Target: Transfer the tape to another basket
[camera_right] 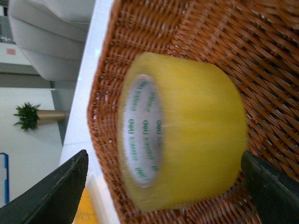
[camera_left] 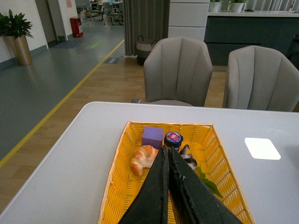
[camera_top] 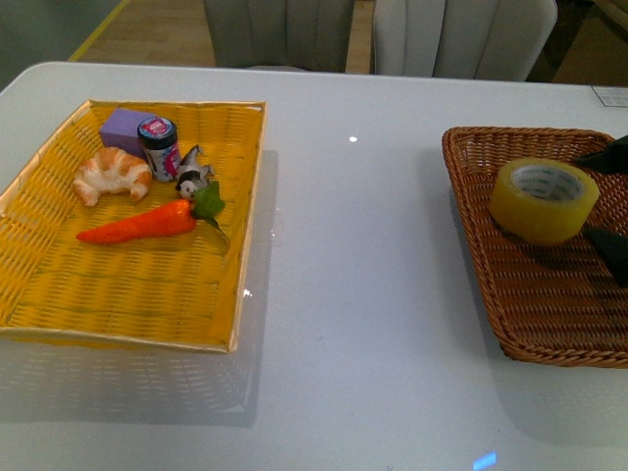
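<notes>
Nearest the robot, the left claw [camera_left: 167,154] is hanging short of the yellow basket [camera_left: 117,177] toward the left edge of the tabletop [camera_top: 363,294]. Its two fingers are pressing together and pinching nothing, so it is taking no part. Toward the right side of the tabletop, the right claw [camera_right: 163,156] is reaching into the brown basket [camera_top: 467,221]. Its fingers are spreading wider than the roll, one on each side of the tape [camera_top: 543,199]. The tape is resting on the woven floor in the far half of that basket, with its printed white core facing up and tilting slightly. One finger is standing clear of the roll, the other is sitting just beside it, and whether that one is touching cannot be told. Nothing is being gripped. Since the tape is already lying in the brown basket, the step in hand is looking like the letting go, with the task nearly done. The next move is calling for the right claw to rise straight out with its fingers apart, so that neither is nudging the roll or catching the braided rim. Beyond the far edge of the tabletop, two grey chairs [camera_top: 461,34] are standing
</notes>
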Controlling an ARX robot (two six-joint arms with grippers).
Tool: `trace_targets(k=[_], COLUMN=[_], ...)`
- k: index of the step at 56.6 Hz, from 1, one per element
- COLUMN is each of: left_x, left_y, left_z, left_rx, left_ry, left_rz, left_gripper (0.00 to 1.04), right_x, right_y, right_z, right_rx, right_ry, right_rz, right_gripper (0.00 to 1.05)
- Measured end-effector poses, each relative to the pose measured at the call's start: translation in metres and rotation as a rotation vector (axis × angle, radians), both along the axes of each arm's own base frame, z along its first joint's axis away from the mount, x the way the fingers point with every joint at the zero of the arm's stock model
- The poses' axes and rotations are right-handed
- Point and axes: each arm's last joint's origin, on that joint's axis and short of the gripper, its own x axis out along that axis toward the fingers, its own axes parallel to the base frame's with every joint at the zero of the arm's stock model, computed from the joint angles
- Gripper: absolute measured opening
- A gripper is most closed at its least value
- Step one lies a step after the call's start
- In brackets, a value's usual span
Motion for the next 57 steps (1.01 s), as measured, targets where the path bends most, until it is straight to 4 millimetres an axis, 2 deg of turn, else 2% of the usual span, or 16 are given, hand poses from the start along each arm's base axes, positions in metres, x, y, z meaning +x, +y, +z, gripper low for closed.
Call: trace_targets(k=[10, 18, 27, 32, 34, 37, 44, 49, 57], left_x=[-0.004, -0.007, -0.01, -0.011, -0.014, -0.018, -0.022, -0.022, -0.022], left_y=[0.0, 0.0, 0.0, 0.0, 0.0, 0.0, 0.0, 0.0, 0.0], left_z=[0.0, 0.0, 0.0, 0.0, -0.001, -0.005, -0.004, -0.004, -0.004], left_rx=[0.0, 0.0, 0.0, 0.0, 0.0, 0.001, 0.0, 0.0, 0.0], left_ry=[-0.001, -0.001, -0.001, 0.0, 0.003, 0.031, 0.01, 0.013, 0.014], left_rz=[0.0, 0.0, 0.0, 0.0, 0.0, 0.0, 0.0, 0.0, 0.0], left_gripper=[0.02, 0.02, 0.02, 0.02, 0.02, 0.02, 0.02, 0.02, 0.02], right_x=[-0.035, -0.083, -0.148, -0.159, -0.16, -0.167, -0.182, -0.191, -0.204], right_y=[-0.006, -0.003, -0.002, -0.002, -0.001, 0.005, 0.022, 0.03, 0.041], right_z=[0.047, 0.08, 0.114, 0.127, 0.128, 0.129, 0.13, 0.138, 0.143], right_rx=[-0.07, -0.183, -0.271, -0.333, -0.414, -0.628, -0.979, -1.073, -1.121], right_ry=[-0.114, -0.175, -0.237, -0.297, -0.34, -0.406, -0.426, -0.411, -0.43], right_rz=[-0.002, 0.03, 0.025, 0.009, -0.001, 0.013, 0.103, 0.128, 0.138], right_gripper=[0.96, 0.96, 0.96, 0.95, 0.9, 0.8, 0.57, 0.4, 0.15])
